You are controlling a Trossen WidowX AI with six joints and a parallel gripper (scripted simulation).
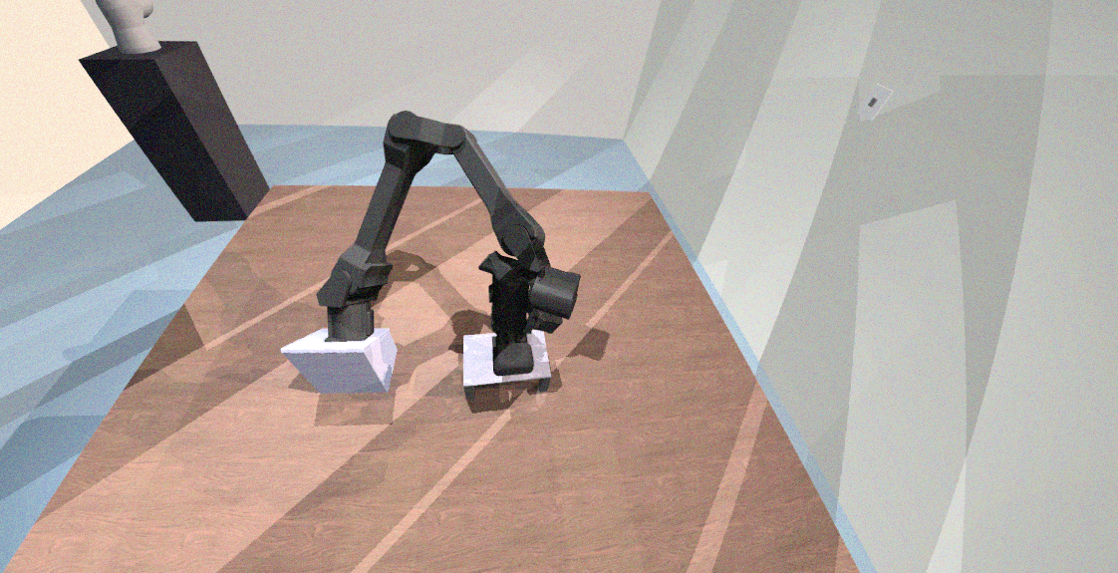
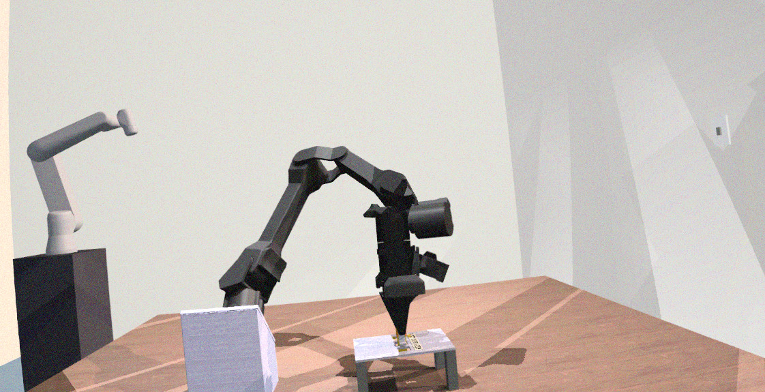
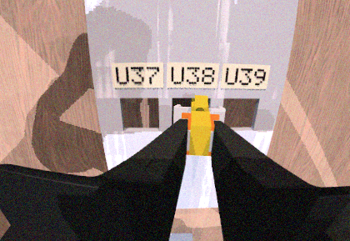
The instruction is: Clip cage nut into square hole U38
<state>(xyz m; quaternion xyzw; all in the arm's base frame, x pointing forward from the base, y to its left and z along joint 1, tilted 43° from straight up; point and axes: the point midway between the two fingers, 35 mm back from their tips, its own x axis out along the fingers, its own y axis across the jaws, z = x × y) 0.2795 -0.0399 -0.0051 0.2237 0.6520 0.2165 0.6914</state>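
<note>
We are gripping the cage nut [image 3: 200, 133] [image 2: 397, 336] between the two fingertips of our gripper [image 3: 199, 128] [image 2: 402, 333], which is pointing down at the rail plate [image 3: 192, 27] [image 2: 374, 347] [image 1: 478, 358]. In the wrist view the nut is covering much of the U38 hole [image 3: 180, 102], just toward six o'clock of the U38 label [image 3: 192, 76]; we cannot tell whether its wings are through.

If we are sitting slightly off centre, one wing could be catching the hole's edge while the other passes, tilting the nut. Releasing too early could let the wings spring above the plate; loosening the squeeze could jam them.

The U37 hole [image 3: 140, 113] is lying at nine o'clock and the U39 hole [image 3: 240, 113] at three, so sideways drift could be bringing our fingers against their rims. Our own fingers are hiding the plate toward six o'clock.
</note>
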